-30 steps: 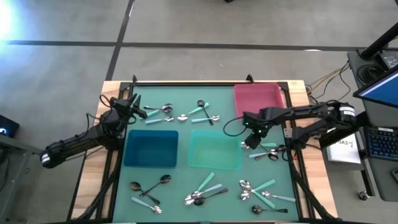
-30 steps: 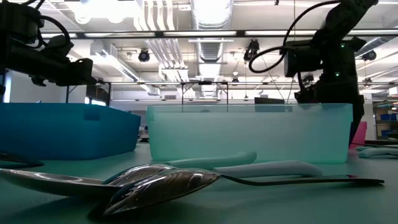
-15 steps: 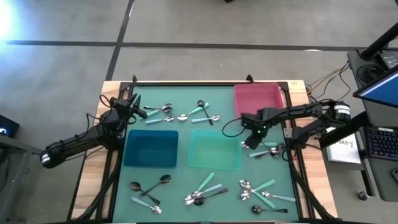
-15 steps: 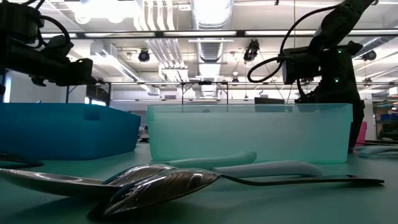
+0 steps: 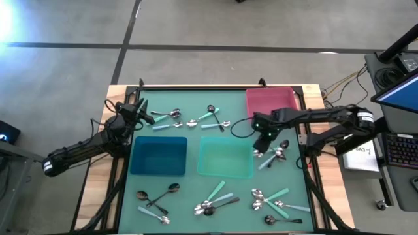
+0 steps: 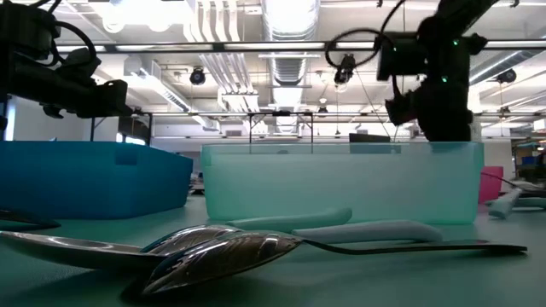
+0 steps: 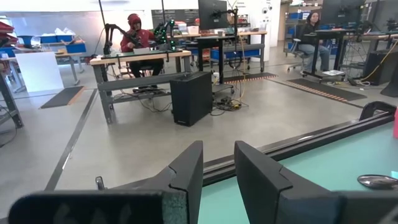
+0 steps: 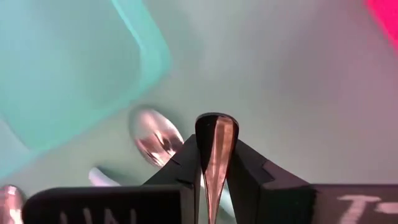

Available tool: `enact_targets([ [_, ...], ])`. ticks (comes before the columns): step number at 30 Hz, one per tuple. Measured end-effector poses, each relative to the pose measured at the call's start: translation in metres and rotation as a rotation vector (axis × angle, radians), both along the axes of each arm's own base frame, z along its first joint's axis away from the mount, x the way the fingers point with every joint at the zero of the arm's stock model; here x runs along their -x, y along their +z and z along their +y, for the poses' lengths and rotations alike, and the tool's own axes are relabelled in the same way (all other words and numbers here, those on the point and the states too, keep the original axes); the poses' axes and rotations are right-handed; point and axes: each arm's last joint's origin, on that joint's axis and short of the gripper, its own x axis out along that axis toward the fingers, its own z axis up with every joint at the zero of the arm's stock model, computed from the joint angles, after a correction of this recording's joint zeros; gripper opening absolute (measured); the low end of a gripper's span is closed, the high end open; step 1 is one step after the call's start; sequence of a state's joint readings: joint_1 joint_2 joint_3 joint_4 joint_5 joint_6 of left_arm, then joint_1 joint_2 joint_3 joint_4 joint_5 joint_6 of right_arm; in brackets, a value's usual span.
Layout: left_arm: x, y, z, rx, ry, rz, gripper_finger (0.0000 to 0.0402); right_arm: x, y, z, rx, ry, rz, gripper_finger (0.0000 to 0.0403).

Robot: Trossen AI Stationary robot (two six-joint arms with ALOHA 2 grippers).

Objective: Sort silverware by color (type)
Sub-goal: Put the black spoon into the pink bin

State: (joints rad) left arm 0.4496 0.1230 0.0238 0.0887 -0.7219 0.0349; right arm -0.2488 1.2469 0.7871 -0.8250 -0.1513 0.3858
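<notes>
Right gripper (image 8: 212,163) pinches 1 slim, stiff, slippery silver spoon (image 8: 214,138) by its narrow handle; left gripper's (image 7: 217,171) jaws stand slightly apart, empty.

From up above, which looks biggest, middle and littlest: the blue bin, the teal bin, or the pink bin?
1. Blue bin and teal bin: these two look about the same size in the high view, so I won't rank them.
2. Pink bin: looks a bit smaller, though the right arm covers part of it.
</notes>
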Motion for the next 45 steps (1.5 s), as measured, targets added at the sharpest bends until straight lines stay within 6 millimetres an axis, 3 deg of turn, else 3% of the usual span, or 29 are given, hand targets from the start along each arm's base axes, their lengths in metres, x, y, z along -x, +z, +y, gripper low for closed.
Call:
enact_targets([
  [5, 0.0, 0.0, 0.0, 0.0, 0.0, 0.0, 0.0077, -0.003, 0.021, -0.004, 0.138, 0.011, -0.019, 0.004],
  [12, 0.0, 0.0, 0.0, 0.0, 0.0, 0.0, 0.0077, 0.004, 0.04, -0.013, 0.459, -0.031, 0.157, 0.004],
  [19, 0.0, 0.0, 0.0, 0.0, 0.0, 0.0, 0.0077, 0.0, 0.054, -0.018, 0.609, -0.031, 0.174, 0.0039],
  [27, 0.0, 0.0, 0.0, 0.0, 0.0, 0.0, 0.0077, -0.011, 0.072, -0.031, 0.996, -0.068, 0.172, 0.0038],
  [34, 0.0, 0.0, 0.0, 0.0, 0.0, 0.0, 0.0077, -0.027, 0.078, -0.043, 1.081, -0.006, 0.086, 0.005],
  [39, 0.0, 0.0, 0.0, 0.0, 0.0, 0.0, 0.0077, -0.024, 0.078, -0.053, 1.087, -0.027, 0.117, 0.0081],
  [45, 0.0, 0.0, 0.0, 0.0, 0.0, 0.0, 0.0077, -0.021, 0.078, -0.06, 1.084, -0.054, 0.131, 0.0078],
])
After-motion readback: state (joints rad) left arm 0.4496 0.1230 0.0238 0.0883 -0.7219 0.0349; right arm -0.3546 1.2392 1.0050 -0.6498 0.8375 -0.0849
